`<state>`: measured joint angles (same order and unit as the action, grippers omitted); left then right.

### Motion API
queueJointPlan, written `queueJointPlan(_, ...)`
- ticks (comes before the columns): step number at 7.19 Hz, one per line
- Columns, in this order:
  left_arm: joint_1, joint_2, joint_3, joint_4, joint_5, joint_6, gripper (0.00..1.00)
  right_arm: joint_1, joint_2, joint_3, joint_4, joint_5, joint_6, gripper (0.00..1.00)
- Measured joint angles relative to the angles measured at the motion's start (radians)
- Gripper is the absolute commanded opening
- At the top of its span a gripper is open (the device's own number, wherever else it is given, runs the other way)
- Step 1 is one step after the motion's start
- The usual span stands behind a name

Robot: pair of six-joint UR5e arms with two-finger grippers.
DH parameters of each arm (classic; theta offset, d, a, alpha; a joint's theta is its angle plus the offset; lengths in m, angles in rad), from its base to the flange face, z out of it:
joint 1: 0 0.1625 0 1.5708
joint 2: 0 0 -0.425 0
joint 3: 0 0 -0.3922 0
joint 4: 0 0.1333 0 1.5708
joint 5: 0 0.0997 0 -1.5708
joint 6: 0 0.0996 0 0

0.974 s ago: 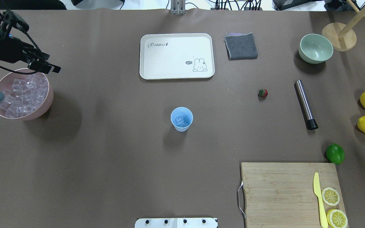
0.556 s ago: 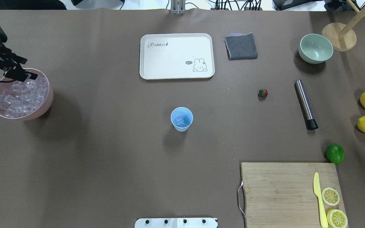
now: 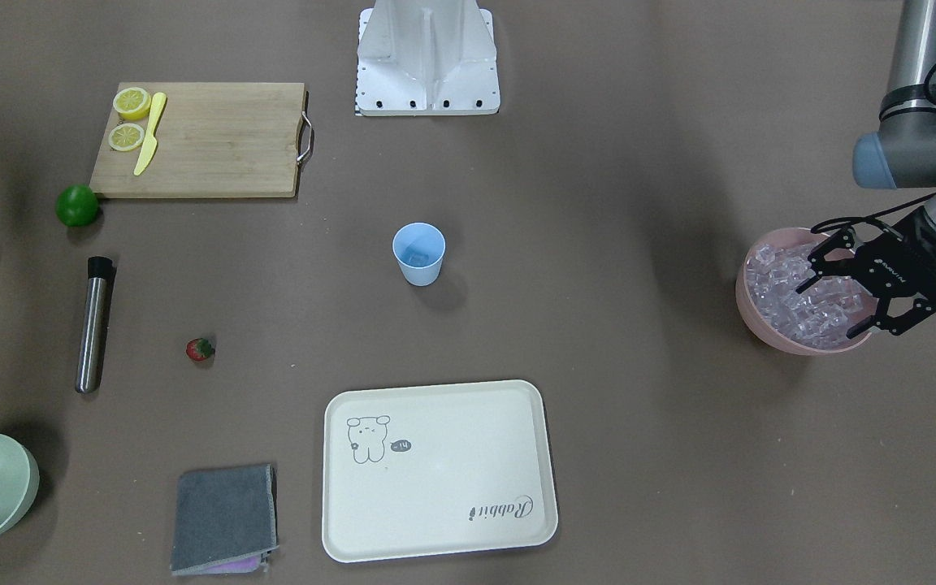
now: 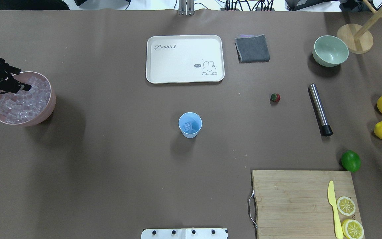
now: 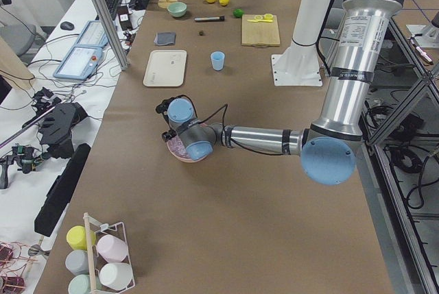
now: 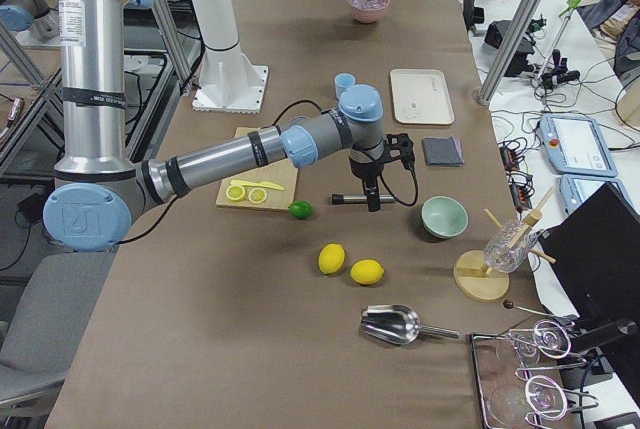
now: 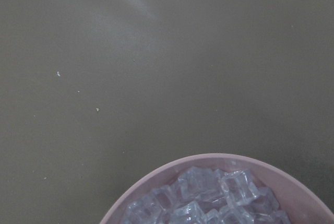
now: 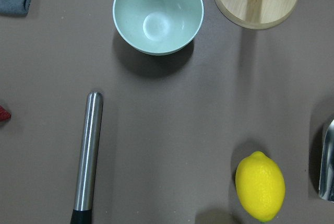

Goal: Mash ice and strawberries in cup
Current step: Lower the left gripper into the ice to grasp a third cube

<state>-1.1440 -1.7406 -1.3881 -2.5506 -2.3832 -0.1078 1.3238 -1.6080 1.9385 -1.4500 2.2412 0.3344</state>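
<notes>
While left end effector (image 3: 825, 311) gapes over ice (image 3: 777, 280) — perhaps touching, right end effector (image 6: 372, 203) — state unclear.

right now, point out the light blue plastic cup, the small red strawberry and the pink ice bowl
light blue plastic cup (image 4: 190, 134), overhead view, outer wall
small red strawberry (image 4: 276, 97), overhead view, red body
pink ice bowl (image 4: 53, 101), overhead view, outer wall

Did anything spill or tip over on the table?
No, nothing stands out. The cup stands upright with one ice cube inside. The rest of the ice is heaped in the pink bowl, and I see no cubes on the table. The strawberry lies by itself, not yet in the cup.
</notes>
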Motion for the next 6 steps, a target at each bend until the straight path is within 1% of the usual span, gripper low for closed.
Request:
queueJointPlan(3, 0.018, 0.023, 0.004, 0.002, 0.000, 0.072, 0.92, 0.000, -0.004, -0.001, 0.000, -0.003, 0.000, 1.00)
queueJointPlan(5, 0.047, 0.024, 0.007, 0.003, 0.003, 0.083, 0.91, 0.000, -0.007, -0.001, 0.000, -0.003, 0.001, 1.00)
queueJointPlan(6, 0.058, 0.025, 0.006, 0.003, 0.002, 0.084, 0.89, 0.000, -0.007, -0.001, 0.000, -0.003, 0.001, 1.00)
